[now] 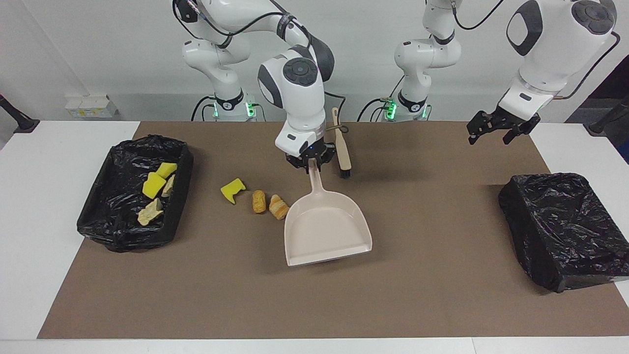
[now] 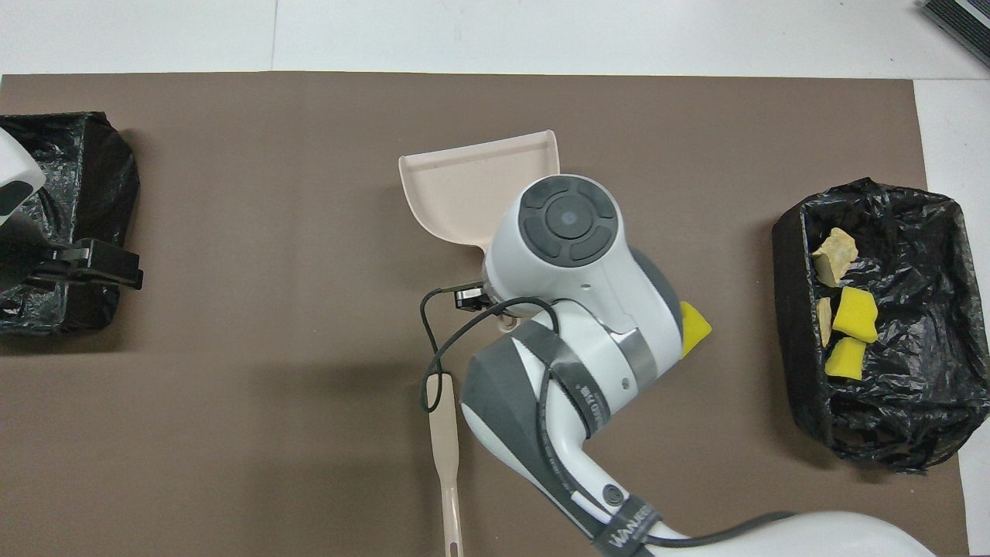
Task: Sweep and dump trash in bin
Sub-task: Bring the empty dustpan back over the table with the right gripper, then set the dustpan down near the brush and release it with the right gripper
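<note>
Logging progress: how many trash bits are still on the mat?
3: a yellow sponge chunk, a brown lump and a pastry, in a row beside the dustpan. None seems hidden.

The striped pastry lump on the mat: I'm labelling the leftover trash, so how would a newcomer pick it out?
Start at the beige dustpan that the right gripper holds by its handle, mid-table above the brown mat. Three loose bits lie in a row beside it, toward the right arm's end. The striped pastry lump lies closest to the pan, banded pale and golden, unlike the plain brown lump and the yellow sponge chunk.
</note>
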You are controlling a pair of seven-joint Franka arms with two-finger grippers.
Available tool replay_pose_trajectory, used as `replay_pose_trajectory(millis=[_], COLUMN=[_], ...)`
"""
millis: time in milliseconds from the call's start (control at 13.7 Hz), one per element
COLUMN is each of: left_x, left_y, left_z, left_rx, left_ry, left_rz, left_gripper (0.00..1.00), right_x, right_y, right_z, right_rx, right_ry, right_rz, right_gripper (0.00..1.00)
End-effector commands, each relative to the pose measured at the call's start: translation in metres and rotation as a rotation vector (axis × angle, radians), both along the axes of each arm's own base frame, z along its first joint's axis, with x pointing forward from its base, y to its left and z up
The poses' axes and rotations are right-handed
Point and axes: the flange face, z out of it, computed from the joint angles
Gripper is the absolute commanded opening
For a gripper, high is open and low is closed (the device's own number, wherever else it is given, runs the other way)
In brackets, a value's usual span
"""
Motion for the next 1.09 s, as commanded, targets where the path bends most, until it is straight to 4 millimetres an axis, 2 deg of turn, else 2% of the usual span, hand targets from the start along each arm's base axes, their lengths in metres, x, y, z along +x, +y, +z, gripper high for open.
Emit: replay_pose_trajectory(millis=[0, 146, 583, 656, 729, 802, 875, 1021], left_x=[-0.005, -0.005, -0.005, -0.005, -0.005, -0.006, -0.005, -0.003], left_y=[0.001, 0.001, 0.000, 0.000, 0.000, 0.000, 0.000, -0.004], left_z=[-0.002, -0.002, -0.006, -0.008, -0.008, -0.012, -0.015, -0.019], left_rx=[0.012, 0.012, 0.012, 0.012, 0.013, 0.013, 0.012, 0.011], left_ry=[0.015, 0.015, 0.018, 0.021, 0.021, 0.028, 0.025, 0.006], left_rz=[-0.014, -0.014, -0.019, -0.020, -0.019, -0.011, -0.009, -0.012], left_gripper=[1.00, 1.00, 1.00, 1.00, 1.00, 1.00, 1.00, 1.00], right_x=[-0.005, -0.003, -0.003, -0.003, -0.003, -0.008, -0.011, -0.009], right_y=[0.038, 0.053, 0.060, 0.060, 0.060, 0.065, 0.067, 0.053], right_z=[-0.032, -0.056, -0.090, -0.090, -0.090, -0.088, -0.082, -0.052], right_rx=[0.051, 0.067, 0.069, 0.071, 0.062, 0.048, 0.047, 0.040], right_ry=[0.002, -0.009, 0.034, 0.032, 0.025, 0.024, 0.017, 0.009], right_rz=[-0.054, -0.082, -0.176, -0.180, -0.171, -0.155, -0.152, -0.158], right_gripper=[0.00, 0.00, 0.00, 0.11, 0.78, 1.00, 1.00, 1.00])
